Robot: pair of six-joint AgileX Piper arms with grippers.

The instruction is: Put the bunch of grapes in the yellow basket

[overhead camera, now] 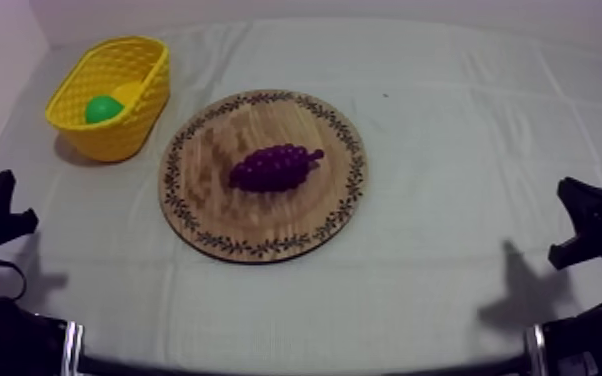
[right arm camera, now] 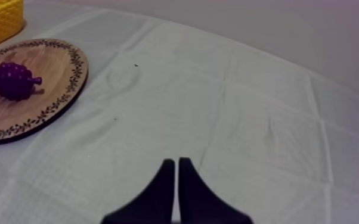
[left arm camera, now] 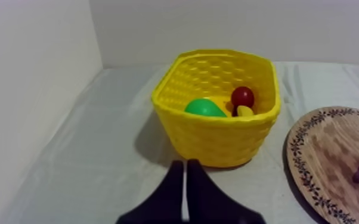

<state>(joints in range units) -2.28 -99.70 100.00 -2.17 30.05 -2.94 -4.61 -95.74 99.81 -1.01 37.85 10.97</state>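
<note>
Lying on its side near the middle of the wooden board (overhead camera: 205, 205), the purple bunch of grapes (overhead camera: 275, 167) has its stem end turned toward the right arm's side of the surface (overhead camera: 445, 280). The board sits flat, just beside the yellow basket (overhead camera: 150, 100) but not touching it; the basket stands at the far left of the surface, close to the wall. Inside the basket are a green fruit (left arm camera: 204, 108) and a small red fruit (left arm camera: 242, 96), with a yellow piece (left arm camera: 245, 111) touching the red one. The left hand (left arm camera: 185, 164) is held well above the surface at its own side, its fingers pressed together into a narrow wedge with nothing between them, pointing at the basket's near wall and apart from it. The right hand (right arm camera: 176, 162) is likewise pressed together on nothing, low at the right side, over bare surface and well apart from the board.
</note>
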